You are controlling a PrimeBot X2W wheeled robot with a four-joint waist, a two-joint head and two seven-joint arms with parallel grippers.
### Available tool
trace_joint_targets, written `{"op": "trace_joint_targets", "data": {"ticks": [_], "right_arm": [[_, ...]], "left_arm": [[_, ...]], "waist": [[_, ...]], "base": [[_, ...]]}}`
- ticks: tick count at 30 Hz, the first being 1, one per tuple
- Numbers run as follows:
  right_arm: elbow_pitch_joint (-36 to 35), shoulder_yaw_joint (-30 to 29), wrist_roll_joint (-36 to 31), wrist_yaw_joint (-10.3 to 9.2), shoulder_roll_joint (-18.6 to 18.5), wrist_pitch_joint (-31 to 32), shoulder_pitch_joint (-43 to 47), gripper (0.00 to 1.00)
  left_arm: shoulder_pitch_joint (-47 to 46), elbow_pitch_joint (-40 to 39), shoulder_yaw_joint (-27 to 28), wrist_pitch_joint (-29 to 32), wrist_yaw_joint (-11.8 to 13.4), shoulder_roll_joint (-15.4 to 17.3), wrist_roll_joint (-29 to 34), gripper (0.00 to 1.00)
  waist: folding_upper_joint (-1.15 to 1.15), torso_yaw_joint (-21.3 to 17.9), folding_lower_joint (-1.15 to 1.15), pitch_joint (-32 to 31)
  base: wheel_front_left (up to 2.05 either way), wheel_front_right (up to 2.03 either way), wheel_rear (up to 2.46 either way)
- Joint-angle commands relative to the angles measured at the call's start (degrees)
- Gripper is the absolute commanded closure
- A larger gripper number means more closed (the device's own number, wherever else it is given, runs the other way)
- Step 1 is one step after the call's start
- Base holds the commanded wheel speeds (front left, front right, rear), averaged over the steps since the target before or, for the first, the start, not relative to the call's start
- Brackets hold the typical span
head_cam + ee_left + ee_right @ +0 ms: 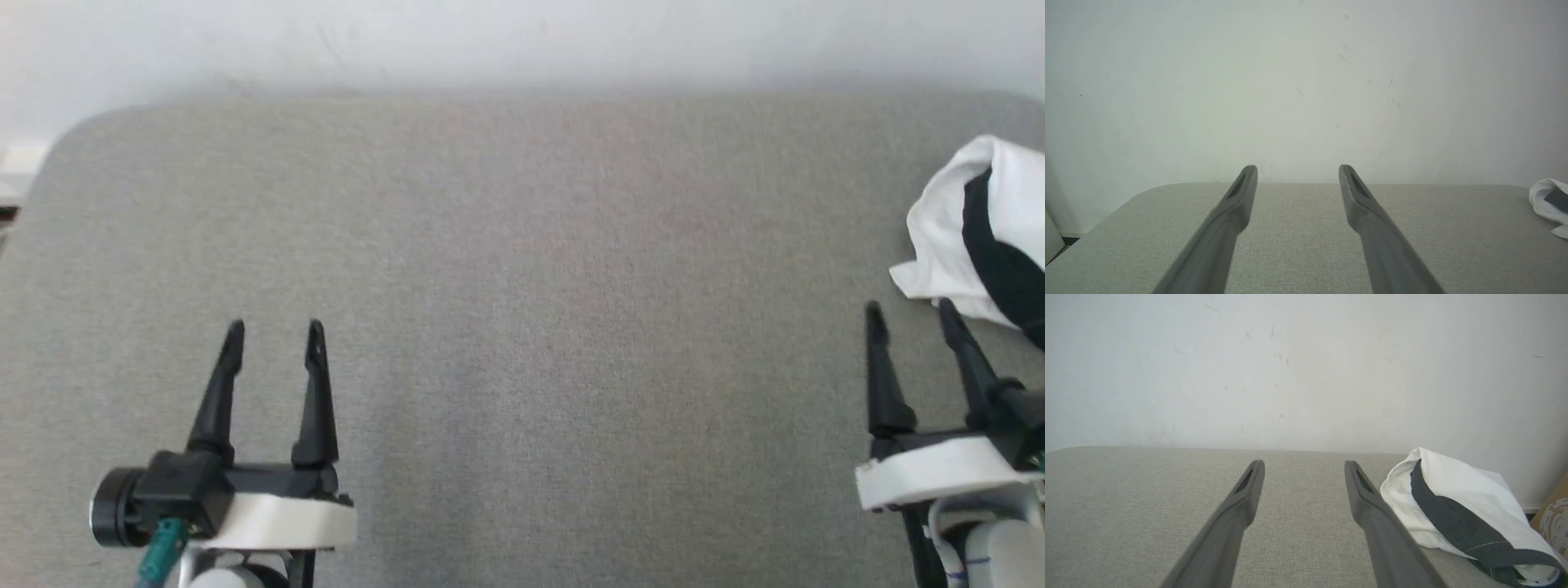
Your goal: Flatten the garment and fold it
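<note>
Head view: a grey fabric-covered bench (522, 269) with rounded far corners runs across the picture, and a pale wall (522, 41) stands behind it. The T-shirt (947, 237) lies crumpled in a heap at the bench's far right side, partly cut off by the picture's edge. It is white, with a black band curving through the bundle. The left tool (275, 327) hovers at the lower left over bare fabric, well apart from the shirt. Its two dark fingers are spread wide with nothing between them. The right tool (909, 306) sits at the lower right, its fingers also spread and empty. Its outer fingertip is just beside the shirt's near white edge; whether it touches the cloth cannot be told.

The right wrist view shows the shirt lying just right of that tool's fingers. Pale stitching runs along the dark band, and small lettering on the lowest fold is too small to read.
</note>
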Motion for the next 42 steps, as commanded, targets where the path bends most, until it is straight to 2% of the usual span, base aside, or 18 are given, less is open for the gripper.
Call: {"op": "trace_joint_targets", "data": {"ticks": [1, 11, 22, 35, 36, 42], "right_arm": [[0.7, -0.8, -0.1, -0.05, 0.1, -1.0, 0.9, 0.0], [7.6, -1.8, -1.0, -0.05, 0.1, -3.2, 2.5, 0.0], [6.7, -3.1, -0.2, -0.05, 0.1, -3.2, 3.8, 0.0], [7.2, -2.5, -0.7, -0.05, 0.1, -3.2, 3.7, 0.0], [7.2, -2.6, -0.6, -0.01, 0.0, -2.9, 3.4, 1.0], [7.1, -2.6, -0.6, 0.0, 0.0, -2.8, 3.4, 1.0]], "left_arm": [[0.8, 0.5, 0.0, -0.3, -0.6, -0.3, 0.8, 0.0], [3.5, 6.7, -0.4, -0.3, -1.7, -0.6, 3.8, 0.0], [5.9, 8.5, -0.4, -0.3, -0.9, -1.6, 3.9, 0.0], [5.9, 8.3, 0.1, -0.3, -0.2, -2.4, 3.3, 0.0], [5.9, 8.3, -0.1, 0.0, -0.4, -2.2, 3.5, 1.0], [5.9, 8.4, -0.2, 0.2, -0.4, -2.1, 3.5, 1.0]], "waist": [[0.0, 1.4, 0.01, -2.5], [0.0, 0.2, 0.01, -6.5], [0.0, -1.8, 0.01, -8.5], [0.0, -2.0, 0.01, -7.5], [0.0, -2.0, 0.01, -7.7], [0.0, -2.0, 0.02, -7.6]], "base": [[0.0, 0.0, 0.0], [0.0, 0.0, 0.0], [0.0, 0.0, 0.0], [0.0, 0.0, 0.0], [0.0, 0.0, 0.0], [0.0, 0.0, 0.0]]}}
